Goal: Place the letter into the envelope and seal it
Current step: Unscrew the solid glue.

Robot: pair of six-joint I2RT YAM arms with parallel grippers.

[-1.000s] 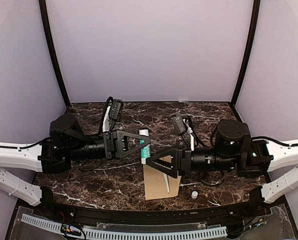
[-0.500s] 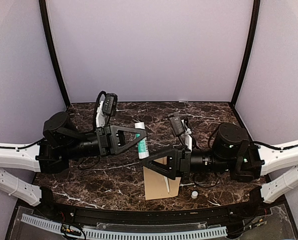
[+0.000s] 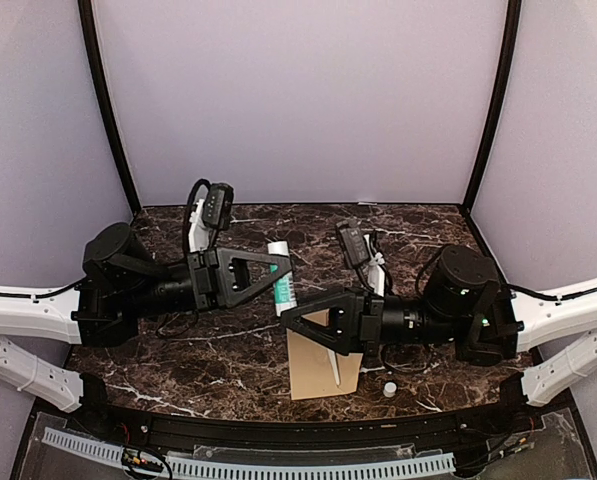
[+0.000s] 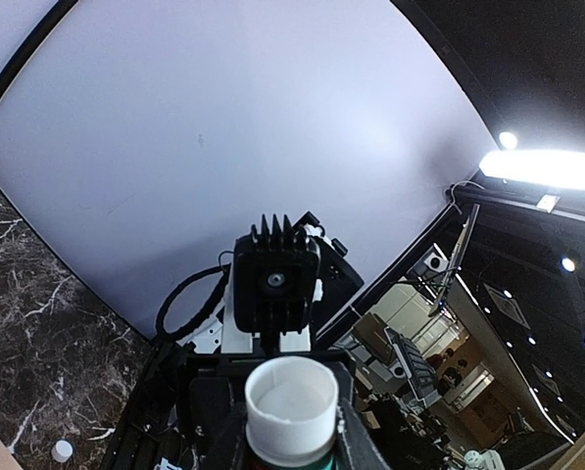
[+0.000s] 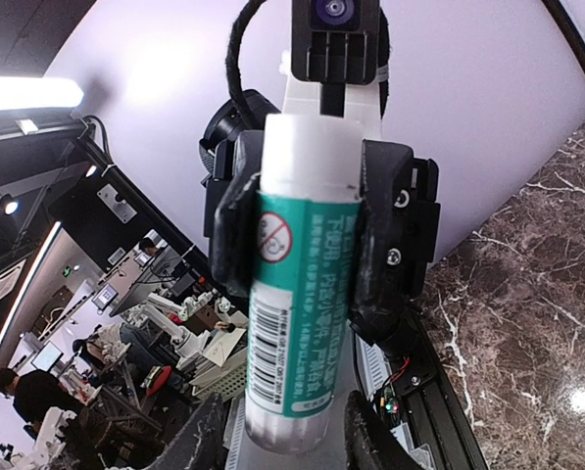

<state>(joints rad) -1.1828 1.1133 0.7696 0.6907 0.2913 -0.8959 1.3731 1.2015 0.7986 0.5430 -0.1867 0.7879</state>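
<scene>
My left gripper [image 3: 286, 268] is shut on a green-and-white glue stick [image 3: 280, 282] and holds it tilted above the table. The left wrist view shows the stick's open white end [image 4: 290, 399] between my fingers. My right gripper [image 3: 284, 317] is open, its jaws standing either side of the stick's lower end [image 5: 297, 411] with a gap on both sides. The kraft-brown envelope [image 3: 313, 372] lies flat under the right gripper, with a thin white strip [image 3: 333, 368] on it. The letter is otherwise hidden.
A small white cap [image 3: 389, 387] lies on the marble table [image 3: 178, 350] right of the envelope; it also shows in the left wrist view [image 5: 583, 399]. Purple walls enclose the back and sides. A black rail [image 3: 278, 430] runs along the near edge.
My left gripper has risen a little and tilted the glue stick. My right gripper has moved left, up to the stick's lower end.
</scene>
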